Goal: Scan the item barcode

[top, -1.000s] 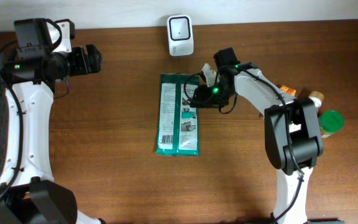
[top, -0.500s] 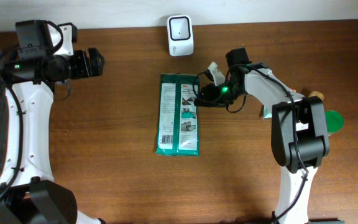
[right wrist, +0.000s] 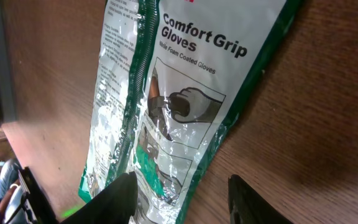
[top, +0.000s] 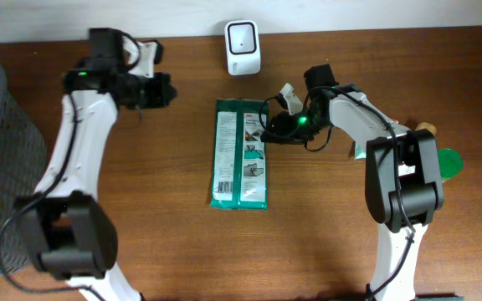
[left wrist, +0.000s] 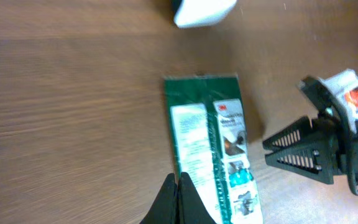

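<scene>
R fingers (right wrist: 115,196) spread over glove pack (top: 241,155) edge, L fingers (left wrist: 169,200) pressed together, empty. Slick film prob slips; barcode side up.

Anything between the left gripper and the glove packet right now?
No. Overhead shows only bare table between the left gripper and the glove packet.

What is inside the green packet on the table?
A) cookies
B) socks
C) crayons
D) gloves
D, because the green packet has "Comfort Grip Gloves" printed on it, with a picture of a glove underneath, in the right wrist view.
</scene>
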Action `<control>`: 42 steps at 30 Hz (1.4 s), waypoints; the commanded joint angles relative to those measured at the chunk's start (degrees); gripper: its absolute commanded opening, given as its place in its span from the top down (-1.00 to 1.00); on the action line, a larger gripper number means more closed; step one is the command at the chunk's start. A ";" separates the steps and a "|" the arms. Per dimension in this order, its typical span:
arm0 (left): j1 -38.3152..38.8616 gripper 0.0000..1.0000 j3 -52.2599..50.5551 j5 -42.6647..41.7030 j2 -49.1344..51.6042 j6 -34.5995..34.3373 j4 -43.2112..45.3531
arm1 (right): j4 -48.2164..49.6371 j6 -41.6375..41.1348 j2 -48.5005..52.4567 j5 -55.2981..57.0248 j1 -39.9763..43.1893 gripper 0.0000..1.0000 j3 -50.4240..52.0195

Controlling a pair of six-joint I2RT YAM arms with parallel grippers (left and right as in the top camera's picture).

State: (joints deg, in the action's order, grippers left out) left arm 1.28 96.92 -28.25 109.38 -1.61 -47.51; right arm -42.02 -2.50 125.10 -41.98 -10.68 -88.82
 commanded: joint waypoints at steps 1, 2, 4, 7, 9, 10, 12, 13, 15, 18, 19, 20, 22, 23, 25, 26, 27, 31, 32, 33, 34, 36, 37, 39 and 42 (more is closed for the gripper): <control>2.34 1.00 0.39 -5.01 5.46 -0.52 0.26 | 0.07 -0.96 0.85 -1.09 -0.07 0.09 0.55; 2.67 1.00 0.39 -6.56 6.54 -0.55 0.31 | 0.07 -0.96 0.85 -1.09 -0.07 0.09 0.55; 3.37 1.00 0.39 -13.40 9.14 -0.57 0.48 | 0.07 -0.94 0.85 -1.03 -0.07 0.09 0.55; 4.74 1.00 0.39 -15.96 12.83 -2.51 0.24 | 0.09 -0.94 0.85 -0.92 -0.07 0.08 0.55; 5.86 1.00 0.39 -15.93 15.08 -2.71 0.26 | 0.04 -0.94 0.85 -0.90 -0.07 0.08 0.55; 6.45 1.00 0.39 -15.93 16.06 -2.80 0.26 | 0.04 -0.94 0.85 -0.92 -0.07 0.08 0.55; 7.39 1.00 0.39 -15.65 17.49 -3.56 0.13 | 0.07 -0.94 0.85 -0.90 -0.07 0.08 0.55; 8.00 1.00 0.39 -13.81 18.25 -5.18 -0.02 | 0.07 -0.94 0.85 -0.90 -0.07 0.08 0.55; 8.61 1.00 0.39 -9.79 18.88 -7.43 -0.17 | 0.04 -0.94 0.85 -0.90 -0.07 0.08 0.55; 8.72 1.00 0.39 -8.50 20.13 -8.22 -0.15 | 0.04 -0.92 0.85 -0.90 -0.07 0.07 0.55; 8.68 1.00 0.39 -8.15 20.65 -8.24 -0.31 | 0.04 -0.92 0.85 -0.90 -0.07 0.07 0.55; 8.57 1.00 0.39 -6.69 21.24 -8.26 -0.83 | 0.04 -0.92 0.85 -0.90 -0.07 0.07 0.55; 8.52 1.00 0.39 -3.04 22.36 -9.25 -1.92 | 0.04 -0.92 0.85 -0.92 -0.07 0.07 0.55; 8.52 1.00 0.39 -2.25 22.75 -9.29 -2.27 | 0.04 -0.94 0.85 -0.92 -0.07 0.07 0.55; 8.52 1.00 0.39 -2.05 23.45 -9.31 -2.51 | 0.02 -0.94 0.85 -0.90 -0.07 0.07 0.55; 8.52 1.00 0.39 -2.08 23.67 -9.31 -2.54 | 0.00 -0.94 0.85 -0.92 -0.09 0.07 0.55; 8.52 1.00 0.39 -1.84 23.93 -9.29 -2.62 | -0.02 -0.94 0.85 -0.90 -0.13 0.07 0.55; 8.55 1.00 0.39 -1.46 25.70 -9.31 -3.17 | -0.79 -0.96 0.85 -0.92 -0.17 0.07 0.59; 8.57 1.00 0.39 -1.46 26.05 -9.31 -3.30 | -0.79 -1.05 0.85 -0.96 -0.17 0.07 0.90; 8.57 1.00 0.39 -1.49 26.05 -9.31 -3.61 | -0.70 -1.92 0.87 -0.94 -0.20 0.07 1.38; 8.57 1.00 0.39 -1.49 26.05 -9.31 -3.76 | -0.15 -3.06 0.92 -0.98 -0.20 0.06 2.16; 8.57 1.00 0.39 -1.49 26.05 -9.31 -3.89 | 1.40 -5.07 0.96 -1.16 -0.22 0.06 4.02; 8.57 1.00 0.39 -1.49 26.05 -9.31 -3.89 | 2.64 -6.99 0.96 -1.16 -0.31 0.07 5.42; 8.59 1.00 0.39 -1.51 26.05 -9.31 -3.89 | 5.27 -9.18 0.96 -2.71 -0.68 0.06 8.04; 8.59 1.00 0.39 -1.90 26.05 -9.31 -3.85 | 6.80 -13.57 0.96 -3.72 -2.78 0.07 11.17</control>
State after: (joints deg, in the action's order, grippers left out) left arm 9.98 97.84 -32.80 132.46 -10.37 -50.92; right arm -35.44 -10.90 125.01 -46.78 -11.18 -81.21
